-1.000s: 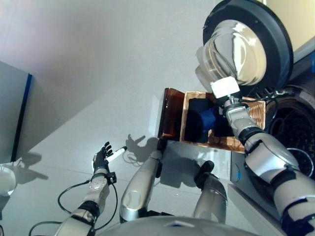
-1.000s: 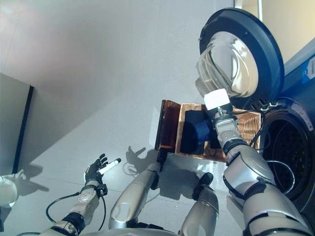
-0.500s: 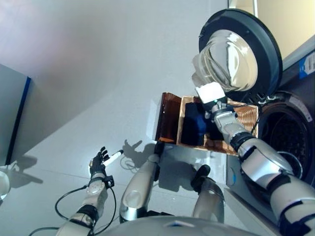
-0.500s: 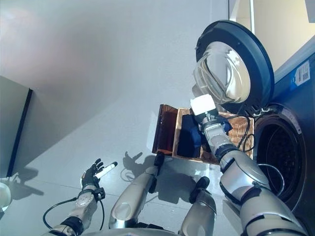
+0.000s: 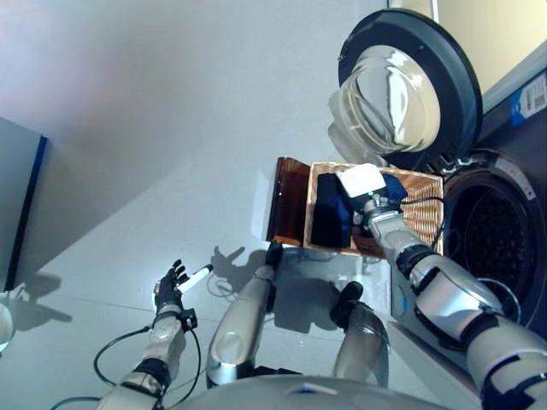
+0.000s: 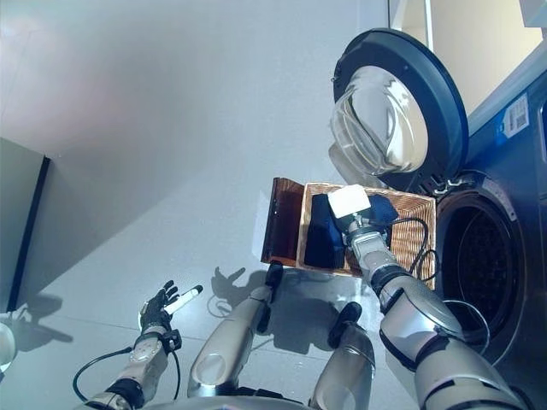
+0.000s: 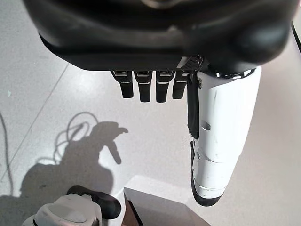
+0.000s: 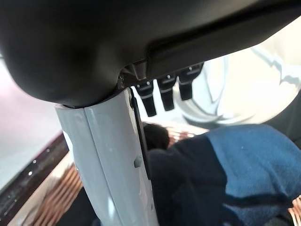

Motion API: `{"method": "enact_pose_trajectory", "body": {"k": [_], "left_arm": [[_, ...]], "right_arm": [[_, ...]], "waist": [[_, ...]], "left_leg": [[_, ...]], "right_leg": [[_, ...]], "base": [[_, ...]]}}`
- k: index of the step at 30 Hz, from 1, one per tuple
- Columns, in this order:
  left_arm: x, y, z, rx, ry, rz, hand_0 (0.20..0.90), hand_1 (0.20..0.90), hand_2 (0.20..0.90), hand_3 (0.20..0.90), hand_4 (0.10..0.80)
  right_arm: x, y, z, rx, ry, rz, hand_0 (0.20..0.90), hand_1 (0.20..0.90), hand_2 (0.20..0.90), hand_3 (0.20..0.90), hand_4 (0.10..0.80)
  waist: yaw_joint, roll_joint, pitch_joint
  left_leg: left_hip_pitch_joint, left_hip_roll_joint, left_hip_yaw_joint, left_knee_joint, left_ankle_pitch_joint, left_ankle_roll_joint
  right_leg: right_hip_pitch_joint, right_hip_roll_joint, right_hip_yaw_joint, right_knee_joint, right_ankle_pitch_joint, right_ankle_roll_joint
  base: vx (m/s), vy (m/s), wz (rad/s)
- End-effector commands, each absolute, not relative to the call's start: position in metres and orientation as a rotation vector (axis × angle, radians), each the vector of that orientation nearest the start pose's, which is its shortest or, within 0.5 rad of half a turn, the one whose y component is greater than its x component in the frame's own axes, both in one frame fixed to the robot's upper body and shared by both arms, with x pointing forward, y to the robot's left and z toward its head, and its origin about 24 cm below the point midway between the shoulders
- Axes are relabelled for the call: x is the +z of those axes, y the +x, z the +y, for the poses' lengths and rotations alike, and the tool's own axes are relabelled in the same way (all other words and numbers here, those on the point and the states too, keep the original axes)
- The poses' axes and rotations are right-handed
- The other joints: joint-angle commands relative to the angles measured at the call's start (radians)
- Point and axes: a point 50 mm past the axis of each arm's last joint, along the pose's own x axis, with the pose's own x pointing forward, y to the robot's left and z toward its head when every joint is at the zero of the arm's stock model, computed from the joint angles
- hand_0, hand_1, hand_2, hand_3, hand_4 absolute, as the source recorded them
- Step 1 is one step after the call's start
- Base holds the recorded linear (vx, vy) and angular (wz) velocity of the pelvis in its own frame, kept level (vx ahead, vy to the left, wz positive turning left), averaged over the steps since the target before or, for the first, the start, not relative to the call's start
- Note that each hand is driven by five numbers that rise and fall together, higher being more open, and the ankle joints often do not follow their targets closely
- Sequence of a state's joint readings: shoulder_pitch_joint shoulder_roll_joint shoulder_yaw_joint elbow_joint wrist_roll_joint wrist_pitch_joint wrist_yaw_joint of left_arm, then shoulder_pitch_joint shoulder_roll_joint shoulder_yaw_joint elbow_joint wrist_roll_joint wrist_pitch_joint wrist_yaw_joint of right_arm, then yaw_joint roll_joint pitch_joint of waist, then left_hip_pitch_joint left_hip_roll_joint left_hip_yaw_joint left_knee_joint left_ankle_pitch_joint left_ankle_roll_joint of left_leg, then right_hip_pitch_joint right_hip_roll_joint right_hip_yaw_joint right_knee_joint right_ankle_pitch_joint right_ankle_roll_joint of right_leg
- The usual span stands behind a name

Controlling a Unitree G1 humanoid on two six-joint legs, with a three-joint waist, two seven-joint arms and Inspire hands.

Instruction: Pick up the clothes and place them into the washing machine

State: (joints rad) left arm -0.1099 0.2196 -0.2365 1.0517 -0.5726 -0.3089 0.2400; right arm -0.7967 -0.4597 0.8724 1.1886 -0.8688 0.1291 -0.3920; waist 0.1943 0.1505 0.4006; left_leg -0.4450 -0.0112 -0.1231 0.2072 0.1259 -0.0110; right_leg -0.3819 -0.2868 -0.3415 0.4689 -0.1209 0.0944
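Reaching over the wicker basket, the right hand hung above the clothes with its fingers straight and its white-covered thumb stretched out beside them, holding nothing. In the head views that hand was mostly hidden behind the white box on its wrist, so its own wrist view gave the clearer reading: the fingers stood clear of the fabric, with no cloth caught between them and the thumb.

The clothes lay inside the basket, a dark navy piece on the left and a brighter blue piece partly on top of it towards the right. The basket sat on a stand, just beside the washing machine and on its left. The stand's brown top showed along the basket's left side. The machine's round door was swung wide open beyond the basket, its glass bowl facing out, and the dark drum opening showed to the right of the basket. No clothing could be seen inside the drum.

The left hand was held low over the floor at the near left, well apart from the basket. Its fingers were straight and relaxed, the white-covered thumb extended, and it was empty.
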Motion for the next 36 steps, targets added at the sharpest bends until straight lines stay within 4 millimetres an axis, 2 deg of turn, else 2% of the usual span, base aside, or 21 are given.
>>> {"method": "enact_pose_trajectory", "body": {"k": [1, 7, 11, 12, 13, 14, 15, 20, 26, 32, 33, 34, 35, 36], "left_arm": [[-0.11, 0.182, 0.247, 0.525, -0.051, 0.613, 0.9, 0.9, 0.9, 0.9, 0.8], [-0.11, 0.181, 0.248, 0.531, -0.05, 0.611, 0.9, 0.9, 0.9, 0.9, 0.8], [-0.11, 0.182, 0.246, 0.519, -0.047, 0.61, 0.9, 0.9, 0.9, 0.9, 0.8], [-0.11, 0.182, 0.246, 0.518, -0.049, 0.61, 0.9, 0.9, 0.9, 0.9, 0.8], [-0.109, 0.183, 0.246, 0.515, -0.047, 0.603, 0.9, 0.9, 0.9, 0.9, 0.8], [-0.108, 0.184, 0.246, 0.514, -0.044, 0.598, 0.9, 0.9, 0.9, 0.9, 0.8], [-0.108, 0.184, 0.246, 0.513, -0.043, 0.599, 0.9, 0.9, 0.9, 0.9, 0.8], [-0.107, 0.186, 0.246, 0.51, -0.039, 0.598, 0.9, 0.9, 0.9, 0.9, 0.8], [-0.1, 0.2, 0.239, 0.485, -0.04, 0.549, 0.9, 0.9, 0.9, 0.9, 0.8], [-0.094, 0.209, 0.233, 0.462, -0.042, 0.516, 0.9, 0.9, 0.9, 0.9, 0.8], [-0.092, 0.213, 0.228, 0.443, -0.042, 0.5, 0.9, 0.9, 0.9, 0.9, 0.8], [-0.091, 0.215, 0.227, 0.436, -0.039, 0.493, 0.9, 0.9, 0.9, 0.9, 0.8], [-0.09, 0.216, 0.226, 0.432, -0.038, 0.489, 0.9, 0.9, 0.9, 0.9, 0.8], [-0.089, 0.217, 0.223, 0.424, -0.04, 0.481, 0.9, 0.9, 0.9, 0.9, 0.8]], "right_arm": [[0.061, 0.372, -0.207, 0.056, -2.001, -0.094, 0.9, 0.9, 0.9, 0.9, 0.8], [0.05, 0.365, -0.211, 0.085, -2.0, -0.072, 0.9, 0.9, 0.9, 0.9, 0.8], [0.043, 0.36, -0.225, 0.076, -2.026, -0.008, 0.9, 0.9, 0.9, 0.9, 0.8], [0.041, 0.359, -0.228, 0.073, -2.033, 0.011, 0.9, 0.9, 0.9, 0.9, 0.8], [0.04, 0.358, -0.232, 0.066, -2.04, 0.03, 0.9, 0.9, 0.9, 0.9, 0.8], [0.041, 0.358, -0.237, 0.048, -2.044, 0.05, 0.9, 0.9, 0.9, 0.9, 0.8], [0.041, 0.357, -0.241, 0.04, -2.052, 0.067, 0.9, 0.9, 0.9, 0.9, 0.8], [0.043, 0.354, -0.259, -0.005, -2.084, 0.141, 0.9, 0.9, 0.9, 0.9, 0.8], [0.047, 0.347, -0.287, -0.084, -2.119, 0.261, 0.9, 0.9, 0.9, 0.9, 0.8], [0.053, 0.343, -0.302, -0.145, -2.125, 0.316, 0.9, 0.9, 0.9, 0.9, 0.8], [0.056, 0.341, -0.311, -0.169, -2.138, 0.345, 0.812, 0.812, 0.812, 0.812, 0.737], [0.058, 0.34, -0.313, -0.177, -2.143, 0.353, 0.461, 0.461, 0.461, 0.461, 0.486], [0.06, 0.34, -0.317, -0.192, -2.15, 0.36, 0.2, 0.2, 0.2, 0.2, 0.3], [0.061, 0.338, -0.319, -0.194, -2.158, 0.371, 0.2, 0.2, 0.2, 0.2, 0.3]], "waist": [[-0.003, -0.022, 0.004], [-0.011, -0.025, 0.007], [-0.01, -0.019, 0.008], [-0.012, -0.024, 0.006], [-0.011, -0.021, 0.008], [-0.007, -0.01, 0.012], [-0.008, -0.015, 0.009], [-0.002, 0.0, 0.018], [0.018, 0.037, 0.028], [0.035, 0.058, 0.025], [0.046, 0.07, 0.022], [0.052, 0.075, 0.021], [0.057, 0.08, 0.019], [0.062, 0.083, 0.015]], "left_leg": [[-0.06, 0.005, 0.0, 0.04, -0.032, -0.072], [-0.066, 0.015, 0.007, 0.046, -0.033, -0.074], [-0.079, 0.015, 0.009, 0.053, -0.031, -0.073], [-0.071, 0.012, 0.009, 0.058, -0.058, -0.078], [-0.073, 0.01, 0.009, 0.057, -0.058, -0.078], [-0.088, 0.01, 0.011, 0.053, -0.03, -0.072], [-0.081, 0.008, 0.011, 0.058, -0.056, -0.077], [-0.104, -0.002, 0.013, 0.066, -0.057, -0.07], [-0.168, -0.022, 0.014, 0.093, -0.059, -0.058], [-0.202, -0.036, 0.014, 0.102, -0.058, -0.054], [-0.21, -0.042, 0.011, 0.1, -0.056, -0.053], [-0.212, -0.045, 0.01, 0.098, -0.055, -0.052], [-0.214, -0.048, 0.009, 0.097, -0.053, -0.051], [-0.214, -0.051, 0.008, 0.095, -0.052, -0.05]], "right_leg": [[0.064, 0.038, -0.012, -0.02, -0.025, -0.017], [0.053, 0.044, -0.006, -0.015, -0.028, -0.02], [0.04, 0.045, -0.006, -0.009, -0.029, -0.022], [0.046, 0.042, 0.005, -0.002, -0.054, -0.014], [0.042, 0.041, 0.005, -0.001, -0.054, -0.014], [0.03, 0.041, -0.006, -0.005, -0.029, -0.021], [0.033, 0.039, 0.004, 0.003, -0.053, -0.013], [0.002, 0.029, 0.01, 0.022, -0.056, -0.013], [-0.058, 0.004, 0.007, 0.057, -0.059, -0.014], [-0.09, -0.01, 0.01, 0.078, -0.062, -0.016], [-0.099, -0.017, 0.01, 0.081, -0.062, -0.015], [-0.1, -0.018, 0.01, 0.081, -0.061, -0.015], [-0.103, -0.02, 0.01, 0.081, -0.061, -0.014], [-0.101, -0.022, 0.008, 0.08, -0.059, -0.013]], "base": [[0.0, 0.0, 0.0], [-0.012, -0.003, -0.04], [0.015, -0.012, -0.02], [0.085, -0.037, -0.02], [0.0, 0.0, 0.0], [0.0, 0.0, 0.0], [0.0, 0.0, 0.0], [0.021, -0.005, 0.02], [0.021, 0.03, 0.05], [0.032, 0.019, 0.1], [0.049, 0.02, 0.07], [0.066, 0.028, 0.04], [0.051, 0.017, 0.09], [0.055, 0.016, 0.11]]}}
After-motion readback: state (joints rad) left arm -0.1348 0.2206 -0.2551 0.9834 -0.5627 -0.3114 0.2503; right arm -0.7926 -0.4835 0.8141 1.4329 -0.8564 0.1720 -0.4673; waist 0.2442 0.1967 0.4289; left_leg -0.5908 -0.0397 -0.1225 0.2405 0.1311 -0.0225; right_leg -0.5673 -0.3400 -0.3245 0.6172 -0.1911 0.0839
